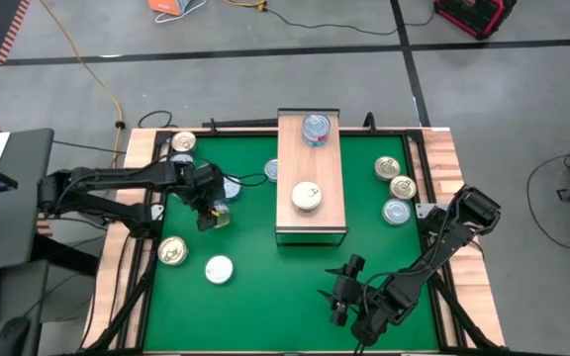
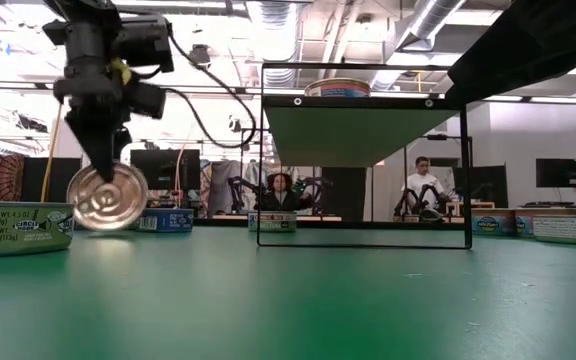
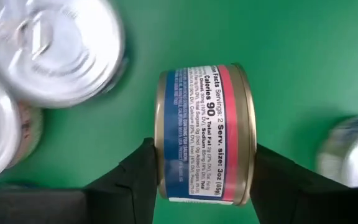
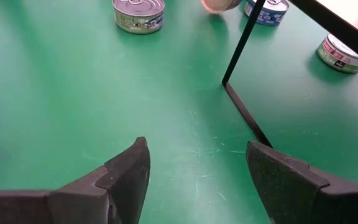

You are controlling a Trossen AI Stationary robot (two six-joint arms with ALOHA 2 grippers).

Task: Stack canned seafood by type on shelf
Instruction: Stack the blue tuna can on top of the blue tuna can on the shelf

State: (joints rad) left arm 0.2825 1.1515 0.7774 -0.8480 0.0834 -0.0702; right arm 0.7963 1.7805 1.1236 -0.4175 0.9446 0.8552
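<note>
The shelf (image 1: 311,178) stands mid-mat (image 1: 265,287), a blue tin (image 1: 315,129) and a white tin (image 1: 307,196) on top. Left of it, the left gripper (image 1: 212,213) pinches a gold-rimmed tin (image 3: 204,134) on edge, lifted above the mat, loose tins beside. The right gripper (image 4: 197,174) hovers spread and empty near the front edge

Light: we see bright ceiling lamps (image 2: 438,20) in the low view; the green mat (image 1: 255,297) is evenly lit.
Glare: the tin (image 2: 107,197) held on edge shines.
Shadows: we see the shelf (image 2: 368,130) underside dark.
Blur: in the left wrist view, we see side cans (image 3: 55,46) fuzzy and the held tin's label sharp.
</note>
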